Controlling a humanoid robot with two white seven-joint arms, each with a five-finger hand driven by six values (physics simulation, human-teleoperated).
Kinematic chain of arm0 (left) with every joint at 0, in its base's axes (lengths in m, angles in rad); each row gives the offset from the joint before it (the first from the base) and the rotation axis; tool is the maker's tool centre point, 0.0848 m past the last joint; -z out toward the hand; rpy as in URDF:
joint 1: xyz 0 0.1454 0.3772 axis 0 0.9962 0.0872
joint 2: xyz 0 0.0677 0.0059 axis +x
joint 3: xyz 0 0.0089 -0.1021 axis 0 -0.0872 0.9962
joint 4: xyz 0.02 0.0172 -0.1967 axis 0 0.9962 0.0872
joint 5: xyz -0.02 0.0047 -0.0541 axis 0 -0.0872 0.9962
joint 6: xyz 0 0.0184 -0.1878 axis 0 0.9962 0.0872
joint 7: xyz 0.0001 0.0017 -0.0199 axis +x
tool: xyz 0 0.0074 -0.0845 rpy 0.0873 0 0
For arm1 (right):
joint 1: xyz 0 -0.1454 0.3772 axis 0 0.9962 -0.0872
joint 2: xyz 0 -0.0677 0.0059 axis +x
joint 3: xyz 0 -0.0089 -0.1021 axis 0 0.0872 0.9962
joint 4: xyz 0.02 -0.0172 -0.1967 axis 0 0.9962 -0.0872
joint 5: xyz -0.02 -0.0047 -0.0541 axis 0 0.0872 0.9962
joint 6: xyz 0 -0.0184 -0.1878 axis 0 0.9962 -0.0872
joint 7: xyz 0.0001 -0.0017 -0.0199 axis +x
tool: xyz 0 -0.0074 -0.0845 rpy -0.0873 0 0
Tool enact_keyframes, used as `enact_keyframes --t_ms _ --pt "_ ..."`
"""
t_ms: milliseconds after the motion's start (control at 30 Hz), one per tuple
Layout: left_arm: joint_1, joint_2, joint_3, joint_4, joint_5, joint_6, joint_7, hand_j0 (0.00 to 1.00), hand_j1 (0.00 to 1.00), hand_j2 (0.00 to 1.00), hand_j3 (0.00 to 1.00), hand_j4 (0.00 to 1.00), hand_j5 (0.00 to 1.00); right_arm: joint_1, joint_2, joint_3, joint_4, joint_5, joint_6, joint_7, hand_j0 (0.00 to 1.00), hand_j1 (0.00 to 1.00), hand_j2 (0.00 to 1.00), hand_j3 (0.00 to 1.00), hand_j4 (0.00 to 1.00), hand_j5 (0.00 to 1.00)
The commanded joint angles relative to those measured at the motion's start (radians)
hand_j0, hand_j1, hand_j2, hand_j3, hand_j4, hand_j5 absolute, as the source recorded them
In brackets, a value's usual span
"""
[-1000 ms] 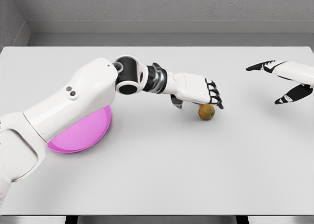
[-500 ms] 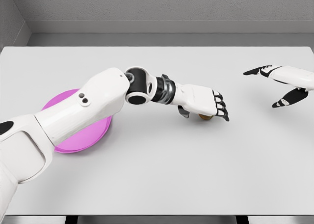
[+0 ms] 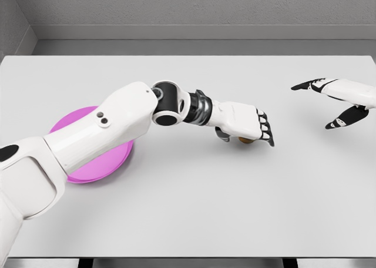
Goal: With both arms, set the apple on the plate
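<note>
The apple (image 3: 246,140) lies on the white table (image 3: 194,209), right of centre. Only a brown sliver of it shows under my left hand (image 3: 245,134). That hand covers it from above, fingers curled down over its right side and the thumb against its left side. The pink plate (image 3: 108,161) sits at the left of the table, partly hidden behind my left upper arm. My right hand (image 3: 329,103) hovers at the right edge of the view, fingers spread and holding nothing, well apart from the apple.
A grey wall (image 3: 194,9) runs behind the table's far edge. My left arm stretches across the table from the lower left, over the plate.
My left hand moved right and down over the apple, closing around it and hiding most of it. My left elbow shifted right, uncovering more of the plate. The right hand barely moved.
</note>
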Motion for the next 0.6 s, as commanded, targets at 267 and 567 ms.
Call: enact_keyframes --t_ms 267,567 --pt "0.0 -0.012 0.001 0.035 -0.012 0.086 0.01 0.89 0.89 0.89 0.89 0.89 0.89 0.0 -0.001 0.001 0.0 -0.007 0.003 0.0 1.0 1.0 1.0 1.0 1.0 1.0" --pt "0.002 -0.028 -0.019 0.033 -0.012 0.084 0.014 0.85 0.85 0.85 0.85 0.85 0.85 0.0 -0.001 0.001 0.0 -0.007 0.003 0.0 1.0 1.0 1.0 1.0 1.0 1.0"
